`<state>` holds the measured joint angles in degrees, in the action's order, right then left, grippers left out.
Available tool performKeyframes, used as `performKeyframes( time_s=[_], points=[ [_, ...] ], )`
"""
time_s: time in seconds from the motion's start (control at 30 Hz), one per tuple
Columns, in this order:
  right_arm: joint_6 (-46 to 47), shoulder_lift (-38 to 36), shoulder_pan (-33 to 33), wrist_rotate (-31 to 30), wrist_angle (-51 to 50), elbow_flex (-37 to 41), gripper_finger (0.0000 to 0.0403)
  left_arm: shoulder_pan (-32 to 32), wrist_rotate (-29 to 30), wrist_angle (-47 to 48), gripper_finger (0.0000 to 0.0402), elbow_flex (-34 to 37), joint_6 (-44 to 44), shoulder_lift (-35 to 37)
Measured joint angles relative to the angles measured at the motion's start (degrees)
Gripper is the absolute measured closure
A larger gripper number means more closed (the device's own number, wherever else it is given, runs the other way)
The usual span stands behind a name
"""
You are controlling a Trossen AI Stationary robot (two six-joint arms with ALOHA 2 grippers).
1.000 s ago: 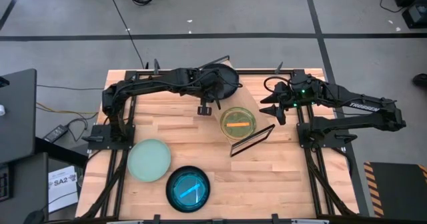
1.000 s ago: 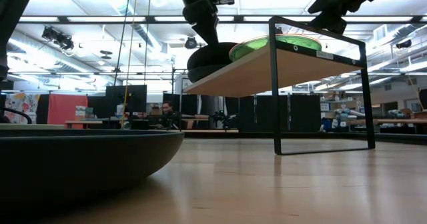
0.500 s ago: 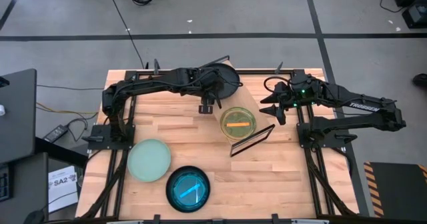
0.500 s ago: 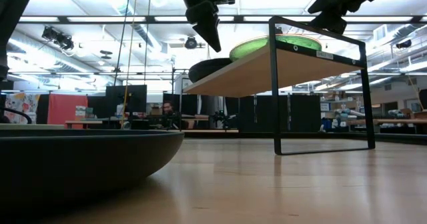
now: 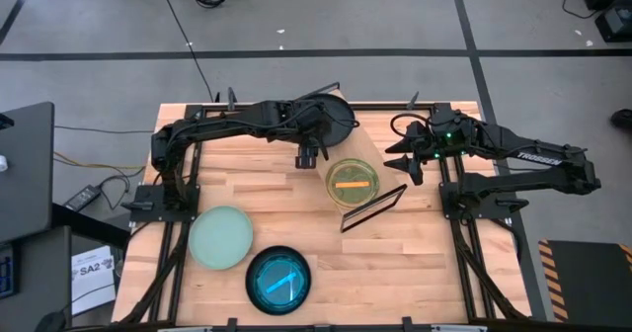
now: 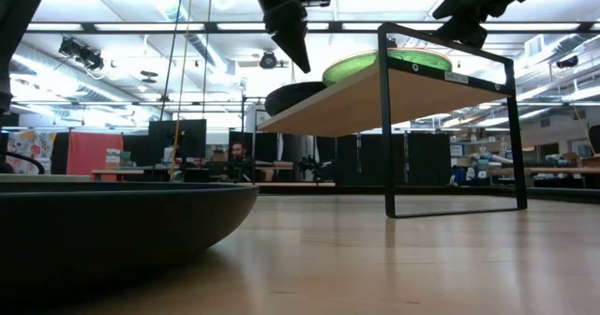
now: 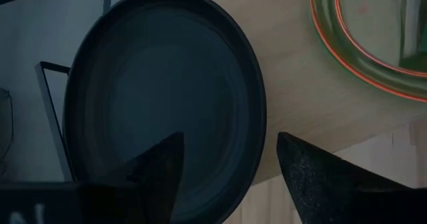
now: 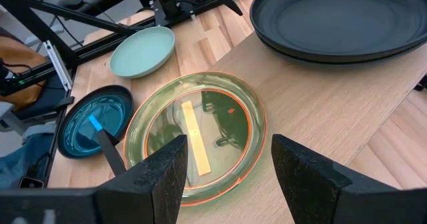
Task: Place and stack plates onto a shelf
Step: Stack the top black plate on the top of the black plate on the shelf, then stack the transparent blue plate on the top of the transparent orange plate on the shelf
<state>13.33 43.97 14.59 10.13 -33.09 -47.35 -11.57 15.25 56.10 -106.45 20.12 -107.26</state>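
Note:
The shelf (image 6: 375,104) stands on its wire frames (image 5: 373,207) across the middle of the table. A dark grey plate (image 7: 167,97) lies flat on another at its far end, and a bright green plate with an orange stripe (image 8: 197,137) on its near end. My left gripper (image 7: 230,141) hangs open just above the dark plate's near rim, clear of it in the low view (image 6: 298,57). My right gripper (image 8: 227,177) waits open by the table's right edge, looking at the green plate. A pale green plate (image 5: 221,237) and a teal plate (image 5: 278,280) rest on the tabletop, near left.
The teal plate's dark side (image 6: 112,231) fills the low view's near left. Bare board (image 8: 320,97) shows between the dark plates and the green plate on the shelf. The arms' black frames run along the table's left and right edges.
My left gripper has opened and let go of the dark plate's near rim. That rim, held raised a second ago, has dropped, and the plate now lies flat on another dark plate on the shelf.

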Motion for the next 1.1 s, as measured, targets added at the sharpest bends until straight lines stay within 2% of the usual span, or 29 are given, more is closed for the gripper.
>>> performKeyframes(
  time_s=[0.27,0.53,0.83,1.1],
  points=[
    [0.0,0.0,0.0,0.0,0.0,0.0,0.018,1.6,0.0,0.4,0.0154,-0.2,-0.9,0.8],
    [0.0,0.0,0.0,0.0,-0.4,0.0,0.018,5.7,0.0,10.0,0.0154,-4.4,-3.6,3.0],
    [0.0,0.0,-1.3,0.0,-0.5,0.0,0.018,12.6,0.0,20.1,0.0154,-5.1,-16.0,9.4],
    [0.0,0.0,-4.0,0.0,0.0,0.0,0.018,21.7,0.5,28.0,0.0154,-5.0,-29.0,16.6]
  ],
)
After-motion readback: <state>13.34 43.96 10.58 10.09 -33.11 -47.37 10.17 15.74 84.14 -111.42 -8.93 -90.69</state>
